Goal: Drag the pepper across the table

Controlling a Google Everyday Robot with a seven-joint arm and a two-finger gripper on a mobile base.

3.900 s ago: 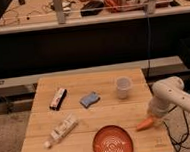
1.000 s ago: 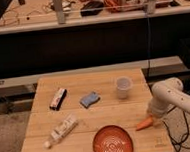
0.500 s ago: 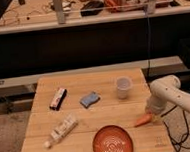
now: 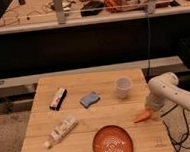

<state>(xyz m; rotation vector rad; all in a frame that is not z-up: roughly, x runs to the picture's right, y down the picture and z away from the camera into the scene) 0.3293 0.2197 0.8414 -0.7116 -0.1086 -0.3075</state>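
The pepper (image 4: 142, 117) is a small orange one lying on the wooden table (image 4: 82, 117) near its right edge, between the white cup and the orange plate. My gripper (image 4: 150, 109) comes in on the white arm (image 4: 173, 94) from the right. It is down at the pepper's right end and appears to touch it. The arm's wrist hides the contact point.
A white cup (image 4: 122, 86) stands behind the pepper. An orange plate (image 4: 113, 143) lies at the front edge. A blue sponge (image 4: 89, 98), a dark snack bar (image 4: 58, 98) and a white bottle (image 4: 60, 129) lie to the left. A cable hangs off the table's right side.
The pepper and my gripper have shifted a little away from the front edge, toward the cup. The other objects have not moved.
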